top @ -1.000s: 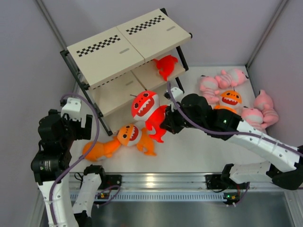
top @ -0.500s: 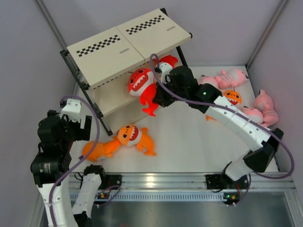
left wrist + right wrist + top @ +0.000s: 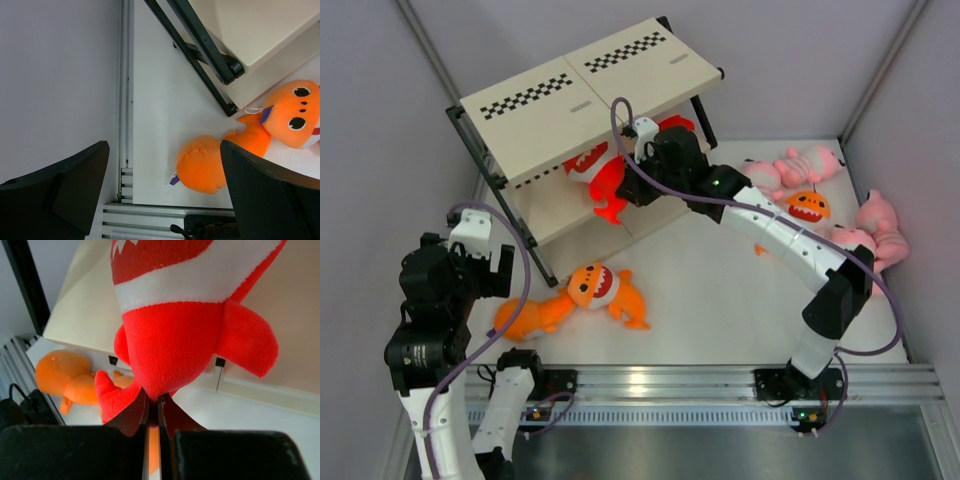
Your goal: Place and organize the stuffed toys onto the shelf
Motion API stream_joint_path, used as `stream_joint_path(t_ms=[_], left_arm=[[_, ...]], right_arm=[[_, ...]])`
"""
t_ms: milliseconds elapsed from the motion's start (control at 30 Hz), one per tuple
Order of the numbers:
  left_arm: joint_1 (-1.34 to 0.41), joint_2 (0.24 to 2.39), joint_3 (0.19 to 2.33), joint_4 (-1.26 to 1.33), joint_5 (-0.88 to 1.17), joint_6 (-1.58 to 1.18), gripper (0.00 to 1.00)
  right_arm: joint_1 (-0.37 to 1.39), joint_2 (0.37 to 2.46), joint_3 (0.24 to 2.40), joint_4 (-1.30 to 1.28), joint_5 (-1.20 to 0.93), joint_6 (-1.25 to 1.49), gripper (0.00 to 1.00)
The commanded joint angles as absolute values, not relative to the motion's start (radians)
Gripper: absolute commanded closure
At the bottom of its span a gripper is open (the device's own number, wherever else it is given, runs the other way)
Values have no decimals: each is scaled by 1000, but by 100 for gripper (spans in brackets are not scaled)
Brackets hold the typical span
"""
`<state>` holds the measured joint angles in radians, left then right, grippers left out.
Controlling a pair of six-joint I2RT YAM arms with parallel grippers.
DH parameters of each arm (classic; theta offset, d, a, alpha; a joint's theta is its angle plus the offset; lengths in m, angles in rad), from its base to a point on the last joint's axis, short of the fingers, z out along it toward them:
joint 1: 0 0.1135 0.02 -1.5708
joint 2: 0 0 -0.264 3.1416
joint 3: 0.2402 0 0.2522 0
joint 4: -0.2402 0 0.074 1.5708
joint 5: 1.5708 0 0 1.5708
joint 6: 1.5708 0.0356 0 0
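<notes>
Fingers of the right tool (image 3: 152, 407) were pressed almost together, pinching the red shark (image 3: 170, 340) by the thin plush at its tail. That grip probably let the bulky head go in first. From above, the long reach of that arm carried the red shark (image 3: 600, 180) to the front of the shelf (image 3: 550, 110), its head already tucked beneath the checkered top board and over the middle one. Only the wrist camera showed the pinch itself; the overhead view hid it behind the arm. The left tool (image 3: 165, 170) hung spread and empty beside the shelf's foot, above an orange shark (image 3: 295, 112) lying on the worktop (image 3: 720, 300). The orange bulk beside it was a second toy. Pink plush animals (image 3: 790, 165) lay well apart at the far right.
</notes>
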<state>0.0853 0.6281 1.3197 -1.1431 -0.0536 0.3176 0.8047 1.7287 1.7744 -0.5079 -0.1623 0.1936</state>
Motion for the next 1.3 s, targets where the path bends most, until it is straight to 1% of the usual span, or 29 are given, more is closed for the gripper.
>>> stream_joint_path(t_ms=[0, 167, 200, 233, 267, 333, 400, 433, 467, 500, 633, 733, 767, 933, 1000, 1033, 1067, 1133, 1167, 1233, 1267], left_arm=[[81, 621, 1325, -1131, -55, 327, 1], [83, 617, 1328, -1131, -51, 324, 1], [83, 617, 1327, -1131, -51, 324, 1], [83, 618, 1325, -1131, -54, 324, 1], [83, 618, 1324, -1131, -51, 324, 1], [81, 618, 1324, -1132, -43, 324, 1], [80, 615, 1325, -1131, -38, 319, 1], [81, 615, 1324, -1131, -38, 319, 1], [81, 614, 1322, -1131, -37, 319, 1], [80, 614, 1324, -1132, -40, 319, 1], [78, 612, 1321, -1131, -38, 319, 1], [78, 609, 1313, -1132, -32, 319, 1], [77, 611, 1313, -1132, -31, 319, 1], [78, 609, 1313, -1132, -38, 319, 1], [75, 607, 1312, -1131, -38, 321, 1], [77, 606, 1312, -1132, -35, 322, 1], [75, 606, 1312, -1132, -34, 321, 1], [77, 606, 1312, -1131, -35, 321, 1], [77, 604, 1310, -1134, -37, 322, 1], [75, 603, 1308, -1131, -38, 322, 1], [75, 604, 1307, -1131, -38, 321, 1]], right_arm=[[819, 1706, 1763, -298, -219, 270, 100], [841, 1766, 1808, -279, -225, 327, 100], [844, 1779, 1810, -275, -224, 330, 98], [850, 1781, 1807, -270, -219, 340, 93], [850, 1784, 1793, -262, -198, 351, 78], [851, 1779, 1769, -224, -170, 385, 64], [853, 1769, 1740, -207, -120, 403, 54], [853, 1767, 1732, -193, -104, 414, 52], [853, 1766, 1715, -187, -74, 422, 47], [853, 1760, 1709, -183, -63, 425, 45], [853, 1724, 1658, -169, -15, 460, 44], [859, 1686, 1576, -89, -6, 492, 43], [864, 1681, 1550, -74, 35, 505, 44], [885, 1648, 1476, 20, 21, 560, 44], [896, 1634, 1439, 64, 25, 584, 47], [899, 1632, 1425, 84, 28, 597, 52], [900, 1631, 1399, 103, 29, 612, 66], [899, 1631, 1370, 155, 28, 666, 80], [899, 1631, 1362, 175, 23, 710, 92], [900, 1629, 1342, 253, 14, 750, 99], [902, 1634, 1342, 276, 14, 767, 100]])
